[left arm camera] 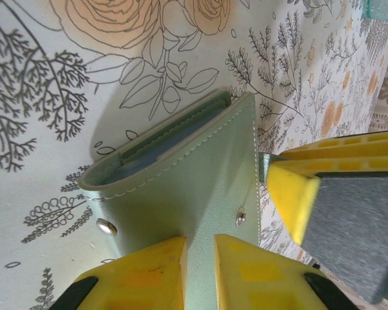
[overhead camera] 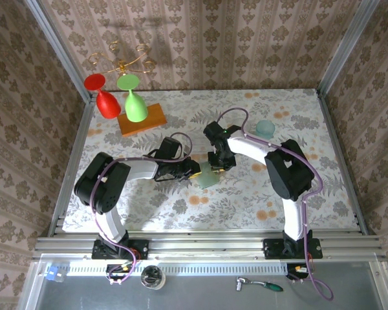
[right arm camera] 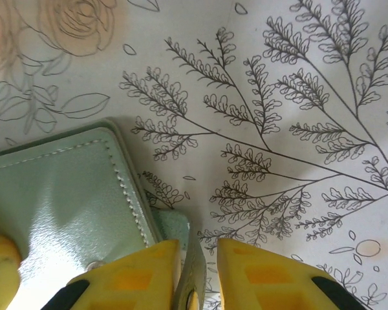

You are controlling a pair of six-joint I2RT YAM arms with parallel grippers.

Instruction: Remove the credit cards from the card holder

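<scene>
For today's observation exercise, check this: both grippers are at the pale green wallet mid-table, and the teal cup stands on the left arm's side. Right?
Not quite. The top view shows the teal cup on the right arm's side, not the left. The rest holds: the left gripper and the right gripper are both at the pale green wallet mid-table.

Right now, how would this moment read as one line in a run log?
left pincer: part open at pale sage-green folding card holder | right pincer: closing on its thin edge | thin blue plastic card: in pocket
</scene>
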